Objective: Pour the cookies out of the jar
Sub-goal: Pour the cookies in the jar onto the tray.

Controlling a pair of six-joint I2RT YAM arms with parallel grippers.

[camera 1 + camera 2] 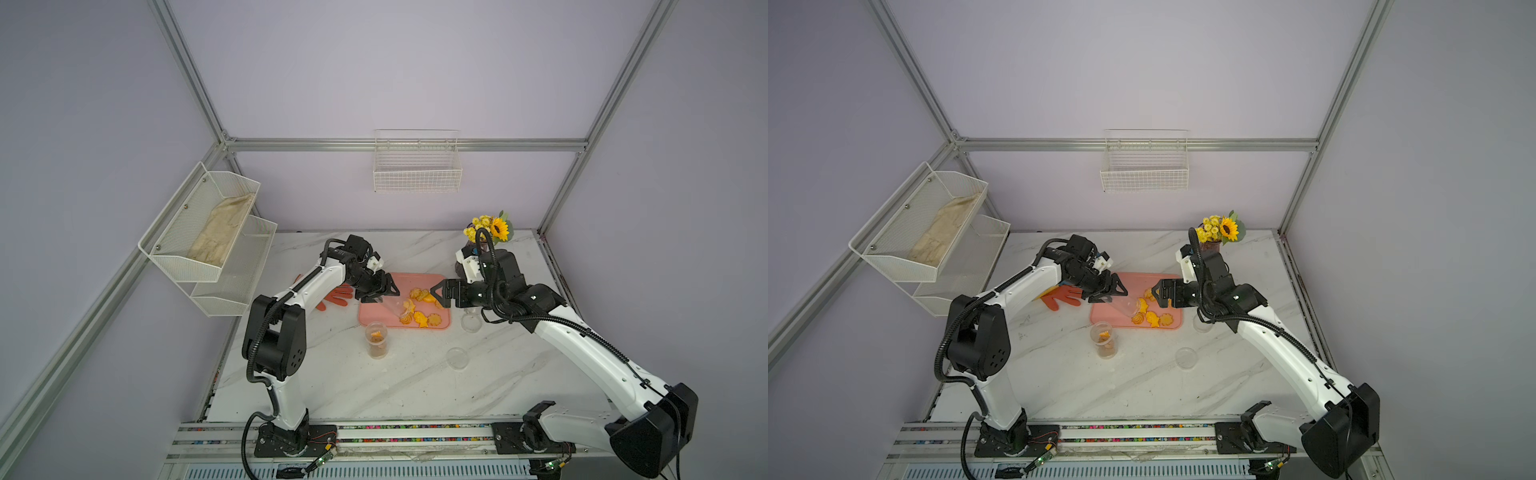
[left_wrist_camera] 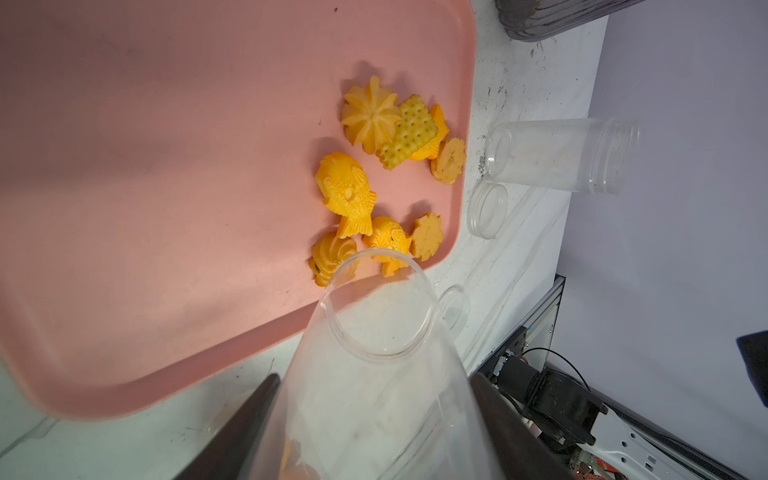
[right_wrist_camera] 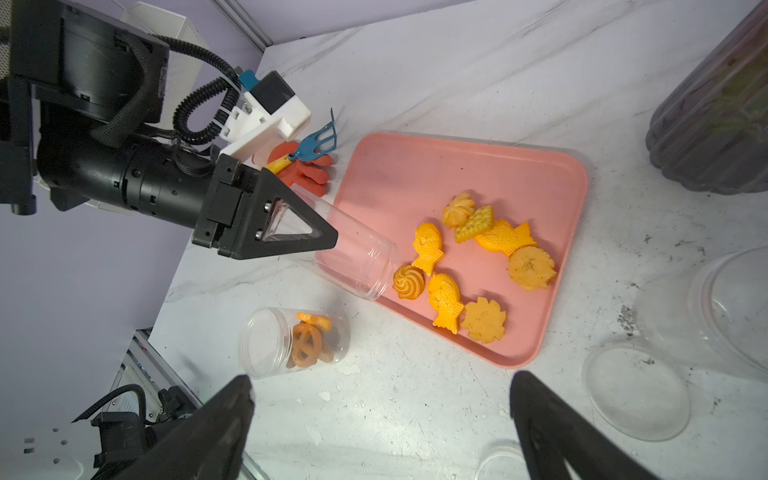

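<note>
My left gripper [image 1: 384, 293] [image 1: 1115, 293] [image 2: 374, 380] is shut on a clear plastic jar [image 2: 374, 332] [image 3: 357, 257]. The jar is tilted, its open mouth low over the front edge of a pink tray [image 1: 374, 320] [image 3: 415, 174]. It looks empty in the right wrist view. Several orange-yellow cookies [image 1: 422, 307] [image 2: 374, 166] [image 3: 478, 257] lie scattered on the tray, just past the mouth. At the tray's right side, my right gripper [image 1: 436, 293] [image 3: 382, 382] hovers open with nothing between its fingers.
A second clear jar [image 1: 376, 340] [image 3: 299, 340] holding pretzel-shaped biscuits stands in front of the tray. Clear lids [image 1: 457, 358] [image 3: 636, 395] and an empty jar [image 2: 561, 153] sit to the right. An orange glove [image 1: 338, 296] and a blue rake [image 3: 316, 143] lie left; a flower vase [image 1: 492, 226] stands behind.
</note>
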